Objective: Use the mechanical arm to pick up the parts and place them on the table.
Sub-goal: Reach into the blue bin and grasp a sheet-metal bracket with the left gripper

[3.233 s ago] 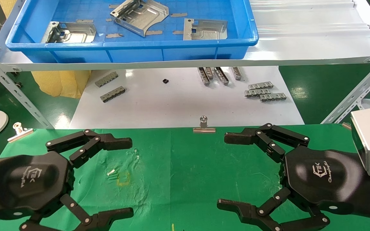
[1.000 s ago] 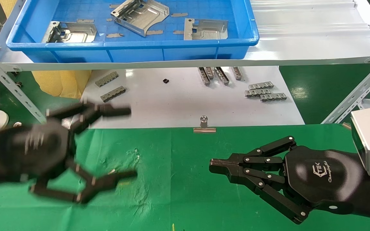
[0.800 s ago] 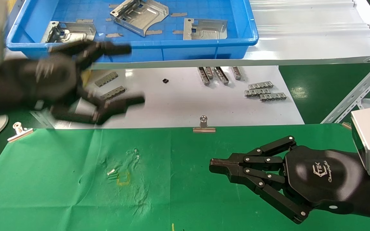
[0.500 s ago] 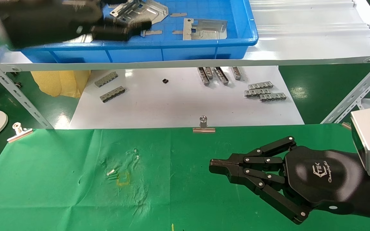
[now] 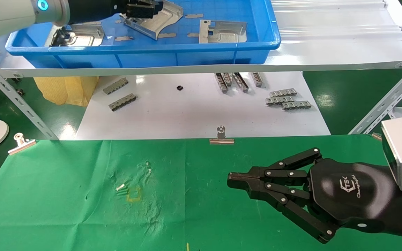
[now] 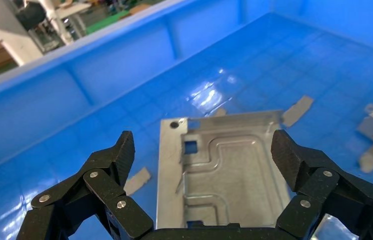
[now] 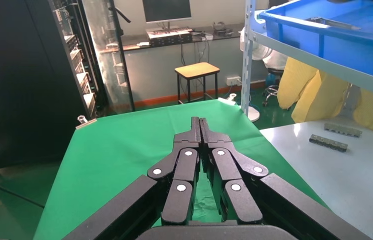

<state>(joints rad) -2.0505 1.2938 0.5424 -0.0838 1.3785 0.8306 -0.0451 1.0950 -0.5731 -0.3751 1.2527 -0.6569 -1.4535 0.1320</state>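
Three silver parts lie in the blue tray (image 5: 194, 55) on the shelf: one at the left (image 5: 82, 36), a tilted one in the middle (image 5: 162, 21), one at the right (image 5: 223, 31). My left arm (image 5: 19, 12) reaches over the tray, and its open left gripper (image 5: 154, 8) hovers by the middle part. In the left wrist view the left gripper (image 6: 204, 152) is open, with a flat part (image 6: 224, 170) below and between its fingers (image 6: 119, 155), untouched. My right gripper (image 5: 230, 181) is shut and empty, high over the green table (image 5: 173, 209); the right wrist view shows it (image 7: 199, 122) shut too.
Thin grey slivers (image 5: 168, 35) lie in the tray. Below the shelf a white board (image 5: 187, 115) holds comb-like strips (image 5: 288, 98) (image 5: 119, 94). Binder clips (image 5: 221, 136) (image 5: 21, 141) hold the cloth's far edge. Slanted metal shelf struts (image 5: 16, 101) (image 5: 386, 104) stand at both sides.
My left arm has swung forward from above the green cloth to over the blue tray, still open. My right gripper closed from open within about the last second and has stayed still since.
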